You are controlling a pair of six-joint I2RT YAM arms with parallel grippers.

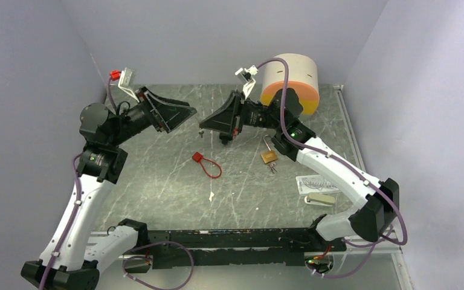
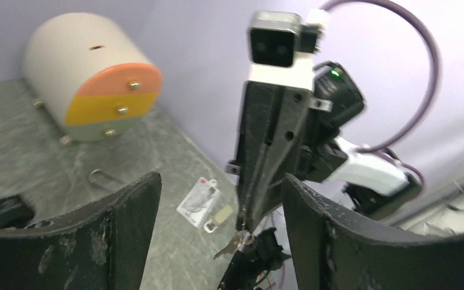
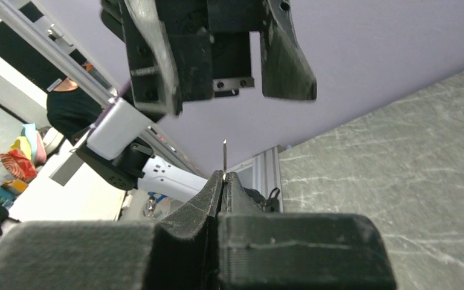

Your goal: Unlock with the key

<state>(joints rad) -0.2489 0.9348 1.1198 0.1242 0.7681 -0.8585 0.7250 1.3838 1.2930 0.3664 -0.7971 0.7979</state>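
Because the right gripper (image 3: 223, 179) clamps the key (image 3: 224, 156) by a thin edge, it could twist loose; left gripper (image 1: 181, 119) fingers stand apart.

Light is even and diffuse, falling from above. The top view is sharp, with soft shadows and a faint sheen on the table (image 1: 157, 181). In the left wrist view the right gripper (image 2: 241, 228) is slightly blurred and the wall (image 2: 205, 48) is washed pale. In the right wrist view the near fingers (image 3: 96, 254) are soft, the key (image 3: 224, 158) is thin but crisp, 1 side of the left gripper (image 3: 223, 90) is smeared, and the room (image 3: 12, 90) at left is blown white.
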